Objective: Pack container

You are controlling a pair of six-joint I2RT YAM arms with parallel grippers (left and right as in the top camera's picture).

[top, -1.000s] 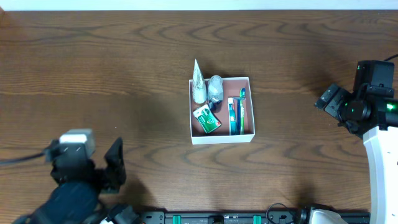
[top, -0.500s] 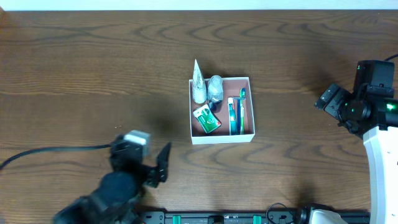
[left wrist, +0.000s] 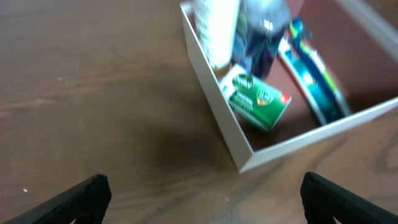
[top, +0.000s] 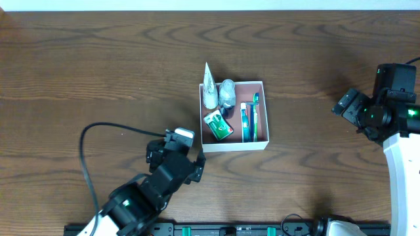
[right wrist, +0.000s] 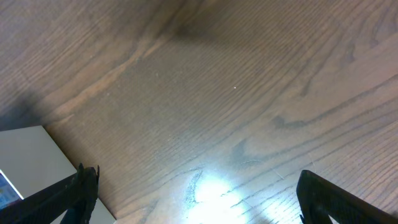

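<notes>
The container, a shallow white-walled box with a pinkish floor, sits mid-table. In it lie a white tube, a clear bottle, a green packet and toothbrushes. My left gripper is open and empty, just left of and below the box's near-left corner. The left wrist view shows the box wall, the green packet and the bottle ahead of the left gripper. My right gripper hangs open and empty far to the right, over bare wood.
A black cable loops over the table behind the left arm. The right arm's white base stands at the right edge. One corner of the box shows at the right wrist view's lower left.
The left arm has swung from the table's lower left across to the box's near-left corner, and its jaws have spread wider. The right arm has stayed still.
</notes>
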